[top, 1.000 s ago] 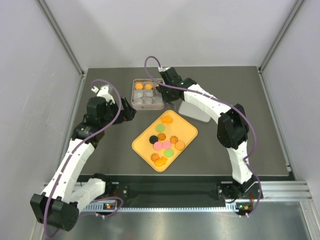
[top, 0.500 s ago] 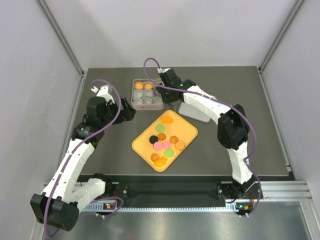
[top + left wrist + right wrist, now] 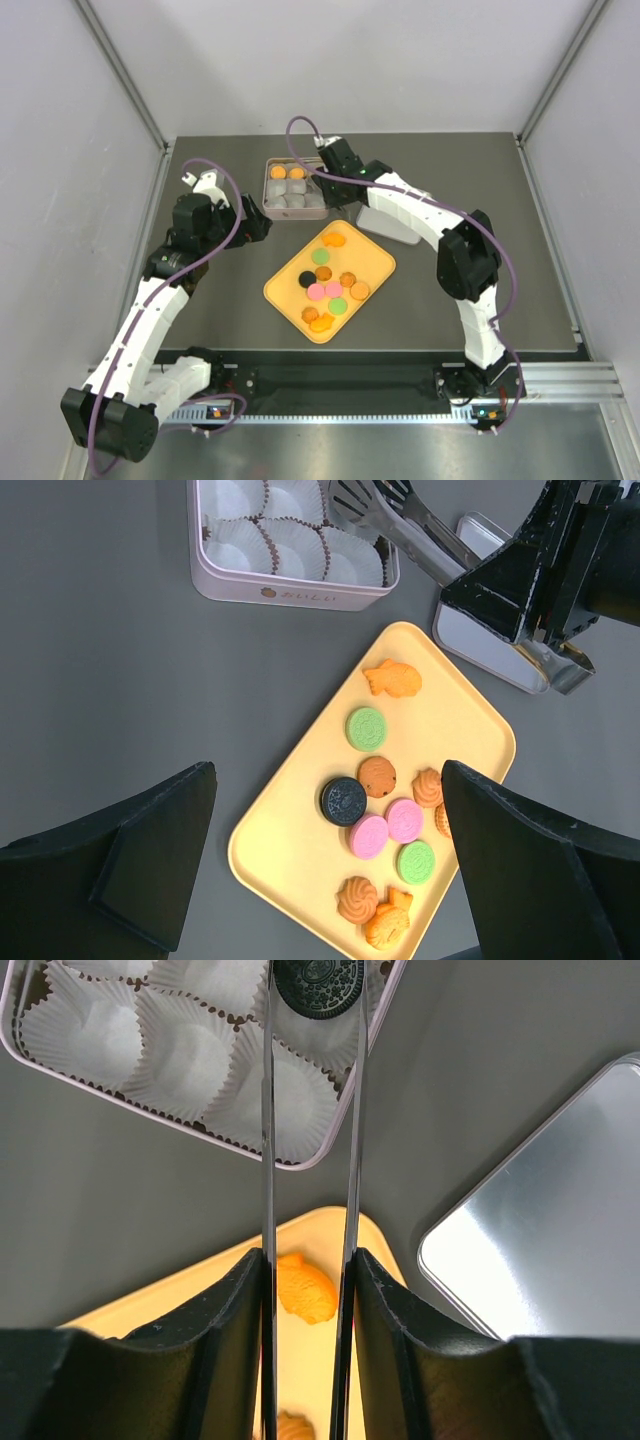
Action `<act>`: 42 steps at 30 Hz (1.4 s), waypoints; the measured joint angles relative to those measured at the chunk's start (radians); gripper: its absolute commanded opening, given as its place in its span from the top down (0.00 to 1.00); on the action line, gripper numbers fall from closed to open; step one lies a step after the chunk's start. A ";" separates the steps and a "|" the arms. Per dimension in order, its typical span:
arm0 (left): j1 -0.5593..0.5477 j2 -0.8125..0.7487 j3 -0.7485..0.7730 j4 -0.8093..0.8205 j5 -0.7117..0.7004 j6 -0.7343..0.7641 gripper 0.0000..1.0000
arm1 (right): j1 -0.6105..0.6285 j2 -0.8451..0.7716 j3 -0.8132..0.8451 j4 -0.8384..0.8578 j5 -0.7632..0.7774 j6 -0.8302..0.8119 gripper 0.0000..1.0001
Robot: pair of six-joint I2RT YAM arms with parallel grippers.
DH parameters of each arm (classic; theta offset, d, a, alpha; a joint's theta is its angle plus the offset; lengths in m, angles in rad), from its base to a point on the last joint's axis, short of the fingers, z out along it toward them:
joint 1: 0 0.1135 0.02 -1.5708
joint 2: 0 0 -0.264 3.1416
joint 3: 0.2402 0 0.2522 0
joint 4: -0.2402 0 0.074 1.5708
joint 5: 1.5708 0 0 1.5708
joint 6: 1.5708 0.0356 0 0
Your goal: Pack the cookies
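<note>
A robot lab, a small test booth. Plain pale walls (image 3: 350, 60) on three sides, like a box, with thin metal posts (image 3: 120, 65) in the corners. A flat dark grey table (image 3: 500, 200) in the middle. A white and black left arm (image 3: 150, 310) and right arm (image 3: 410, 205), both bolted by a metal rail (image 3: 350, 415) at the near edge. Purple cables (image 3: 237, 200) looping along both arms. On the table, a yellow tray (image 3: 372, 262) of cookies (image 3: 333, 289) near a small tin (image 3: 266, 190), all neatly laid out.
</note>
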 measured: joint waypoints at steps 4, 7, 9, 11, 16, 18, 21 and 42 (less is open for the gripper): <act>0.000 0.000 0.000 0.000 0.000 0.000 0.01 | 0.004 0.000 0.000 -0.002 0.000 0.000 0.64; 0.000 0.000 0.000 0.000 0.000 0.000 0.01 | 0.006 0.000 0.000 -0.003 0.002 0.000 0.64; 0.001 0.000 0.000 0.000 0.001 0.000 0.01 | 0.010 0.000 -0.001 -0.003 0.006 0.000 0.64; 0.002 0.000 0.000 0.000 0.002 0.000 0.01 | 0.013 0.000 -0.006 -0.002 0.008 0.000 0.64; 0.002 0.000 0.000 0.000 0.003 0.000 0.01 | 0.019 0.000 -0.014 -0.006 0.011 0.000 0.64; 0.002 0.000 0.000 0.000 0.004 0.000 0.01 | 0.021 0.000 -0.014 -0.006 0.014 0.000 0.64; 0.002 0.000 0.000 0.000 0.004 0.000 0.01 | 0.022 0.000 -0.014 -0.007 0.016 0.001 0.62; 0.005 0.000 0.000 0.000 0.004 0.000 0.01 | 0.023 -0.006 -0.013 -0.012 0.016 0.002 0.53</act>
